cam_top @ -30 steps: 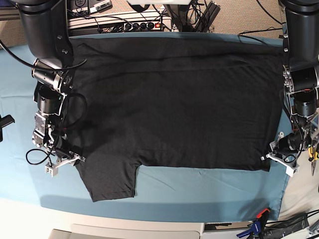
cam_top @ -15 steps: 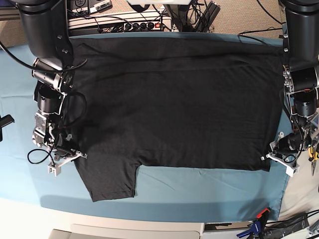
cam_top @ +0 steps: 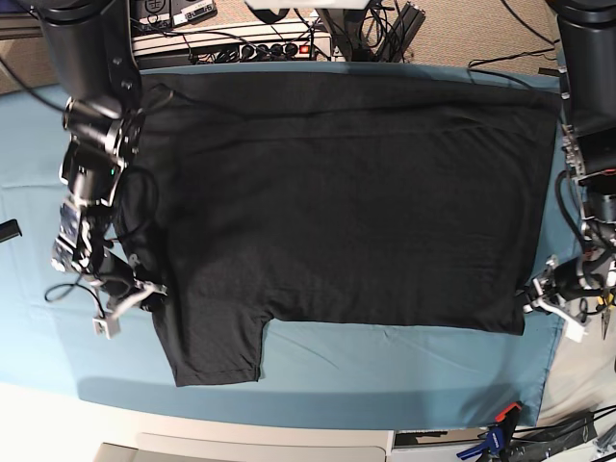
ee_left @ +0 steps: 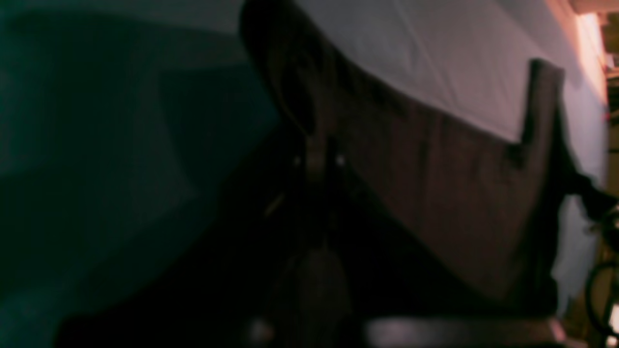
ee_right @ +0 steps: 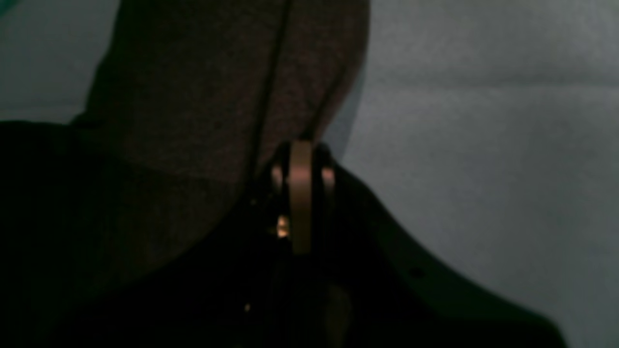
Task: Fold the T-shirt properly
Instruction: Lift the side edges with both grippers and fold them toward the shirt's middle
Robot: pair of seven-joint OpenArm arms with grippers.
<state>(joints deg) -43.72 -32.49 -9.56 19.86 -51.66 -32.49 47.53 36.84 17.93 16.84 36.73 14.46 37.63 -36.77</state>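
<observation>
The black T-shirt (cam_top: 337, 192) lies spread flat on the teal cloth (cam_top: 385, 371), with one sleeve (cam_top: 217, 342) pointing toward the front edge. At the left side of the base view, my right gripper (cam_top: 138, 295) is shut on the shirt's edge just above that sleeve. In the right wrist view its fingertips (ee_right: 301, 164) pinch the dark fabric (ee_right: 217, 96). My left gripper (cam_top: 532, 294) is shut on the front right corner of the hem. In the dim left wrist view, the T-shirt (ee_left: 435, 203) bunches at the gripper (ee_left: 315, 150).
A power strip (cam_top: 231, 43) and cables run along the table's back edge. Hand tools (cam_top: 604, 303) lie off the right edge, and a clamp (cam_top: 500, 416) sits at the front right corner. Bare teal cloth shows in front of the shirt and at the far left.
My right gripper has shut on the shirt's edge by the sleeve. Both arms have shifted slightly outward, and the shirt's right edge has been drawn a little to the right.
</observation>
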